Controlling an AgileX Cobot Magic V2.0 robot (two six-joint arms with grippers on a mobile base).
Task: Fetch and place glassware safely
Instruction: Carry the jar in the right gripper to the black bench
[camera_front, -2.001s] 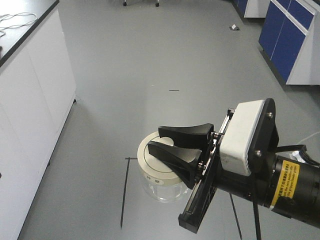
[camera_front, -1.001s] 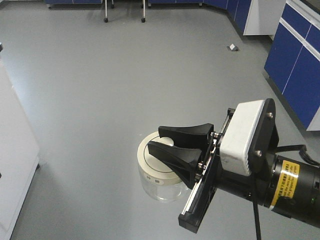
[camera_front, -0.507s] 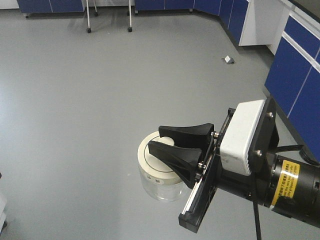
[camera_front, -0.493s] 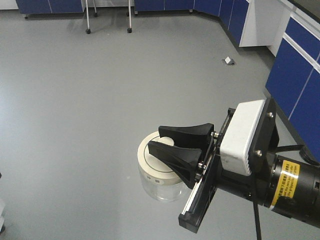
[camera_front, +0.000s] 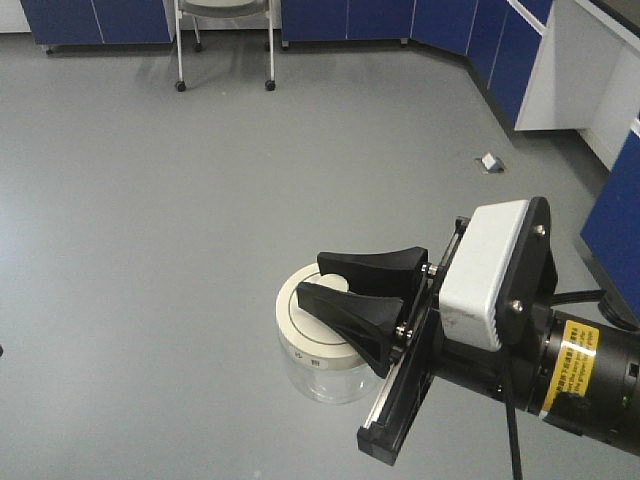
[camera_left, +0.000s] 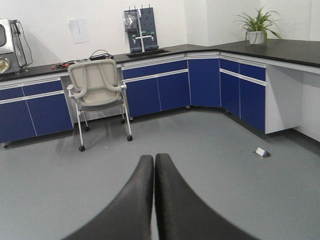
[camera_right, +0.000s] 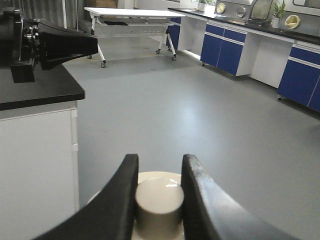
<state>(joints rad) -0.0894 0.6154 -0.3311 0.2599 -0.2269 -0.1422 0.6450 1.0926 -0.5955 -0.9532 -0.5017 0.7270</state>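
The glassware (camera_front: 312, 362) is a squat clear jar with a cream-white lid, hanging above the grey floor in the front view. My right gripper (camera_front: 312, 278) reaches in from the right and is shut on the lid's central knob. In the right wrist view the two black fingers (camera_right: 125, 185) press on either side of the knob of the glassware (camera_right: 159, 200); the glass body is hidden below. My left gripper (camera_left: 153, 158) shows in both wrist views, shut with its fingers touching and nothing between them, pointing out over bare floor.
Ahead stand a wheeled office chair (camera_left: 97, 85) and blue base cabinets (camera_left: 170, 87) under a black counter. A small white object (camera_front: 490, 162) lies on the floor. A white cabinet with a black top (camera_right: 40, 130) is close on the left in the right wrist view.
The room has swung across the front view: the white cabinet on the left is gone, and the chair and blue cabinets have come in. The right gripper and jar keep the same pose.
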